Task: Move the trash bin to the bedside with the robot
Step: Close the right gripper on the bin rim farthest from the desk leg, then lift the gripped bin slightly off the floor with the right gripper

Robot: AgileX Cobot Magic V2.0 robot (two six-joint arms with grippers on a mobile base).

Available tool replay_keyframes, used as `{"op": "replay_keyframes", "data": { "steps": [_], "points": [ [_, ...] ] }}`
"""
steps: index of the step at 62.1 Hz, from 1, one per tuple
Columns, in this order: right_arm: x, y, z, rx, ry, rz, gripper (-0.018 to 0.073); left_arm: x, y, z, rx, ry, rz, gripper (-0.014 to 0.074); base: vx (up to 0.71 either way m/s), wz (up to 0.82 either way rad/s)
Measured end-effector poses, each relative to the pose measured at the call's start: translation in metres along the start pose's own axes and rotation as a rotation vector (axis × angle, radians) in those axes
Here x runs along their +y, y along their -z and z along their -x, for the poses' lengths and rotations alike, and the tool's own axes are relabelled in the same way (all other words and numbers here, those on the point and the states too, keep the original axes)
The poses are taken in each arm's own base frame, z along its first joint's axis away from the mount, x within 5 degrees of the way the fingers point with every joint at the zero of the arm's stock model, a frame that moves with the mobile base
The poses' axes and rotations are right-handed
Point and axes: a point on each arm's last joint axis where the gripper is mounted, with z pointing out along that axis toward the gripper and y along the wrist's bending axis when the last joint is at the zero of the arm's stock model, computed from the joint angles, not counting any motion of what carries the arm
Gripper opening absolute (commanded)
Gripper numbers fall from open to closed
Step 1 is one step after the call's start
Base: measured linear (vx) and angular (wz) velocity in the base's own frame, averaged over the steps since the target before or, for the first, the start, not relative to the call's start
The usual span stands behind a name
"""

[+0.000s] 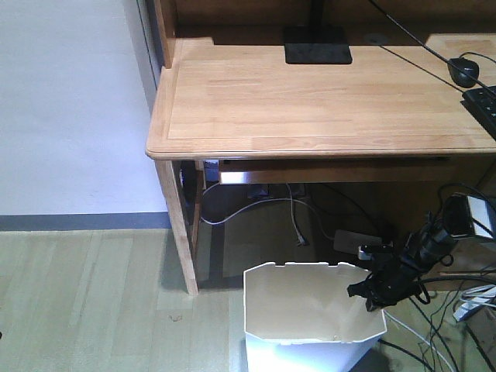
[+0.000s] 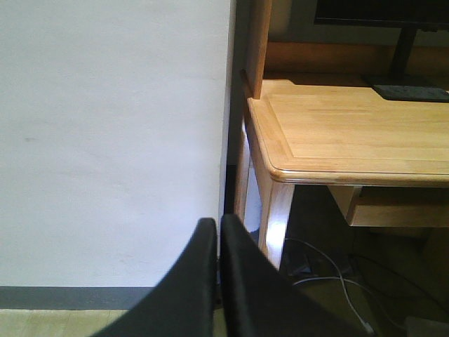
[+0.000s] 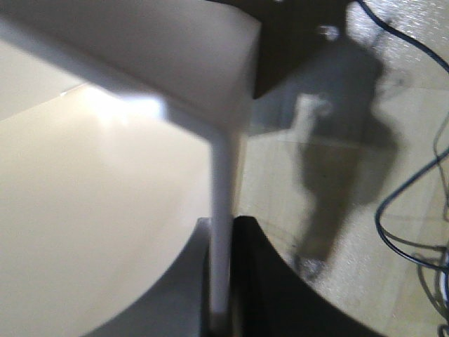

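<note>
The white trash bin point(image 1: 306, 310) stands on the floor in front of the wooden desk, its cream inside facing up. My right gripper point(image 1: 369, 293), on the slim black arm, is shut on the bin's right rim. In the right wrist view the thin white wall of the trash bin point(image 3: 222, 210) runs between the two fingers of the right gripper point(image 3: 222, 232), one inside the bin and one outside. My left gripper point(image 2: 219, 232) is shut with nothing in it, pointing at the white wall beside the desk. The bedside is out of view.
A light wooden desk point(image 1: 310, 101) fills the upper part, its leg point(image 1: 178, 225) left of the bin. A black monitor base point(image 1: 316, 45), mouse point(image 1: 465, 71) and keyboard point(image 1: 484, 105) lie on it. Loose cables point(image 1: 457, 325) trail on the floor right of the bin. White wall point(image 1: 70, 101) at left.
</note>
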Motion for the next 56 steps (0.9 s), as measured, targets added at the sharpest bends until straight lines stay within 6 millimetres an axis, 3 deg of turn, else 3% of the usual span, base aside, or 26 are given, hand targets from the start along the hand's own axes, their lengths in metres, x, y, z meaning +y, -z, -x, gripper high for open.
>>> {"op": "replay_keyframes", "data": {
  "steps": [13,27,38,56],
  "points": [
    [0.006,0.010,0.008,-0.049,0.070,0.070,-0.0006,0.000,0.000,0.000,0.000,0.000,0.000,-0.0006,0.00,0.00],
    [0.003,0.045,0.018,-0.120,0.083,0.146,-0.0005,0.000,0.000,0.000,0.000,0.000,0.000,-0.0006,0.00,0.00],
    [0.001,0.079,0.007,-0.161,0.036,0.137,-0.0005,0.000,0.000,0.000,0.000,0.000,0.000,-0.0006,0.00,0.00],
    [0.004,0.130,-0.015,-0.210,0.121,0.040,-0.0005,0.000,0.000,0.000,0.000,0.000,0.000,-0.0006,0.00,0.00]
  ]
}}
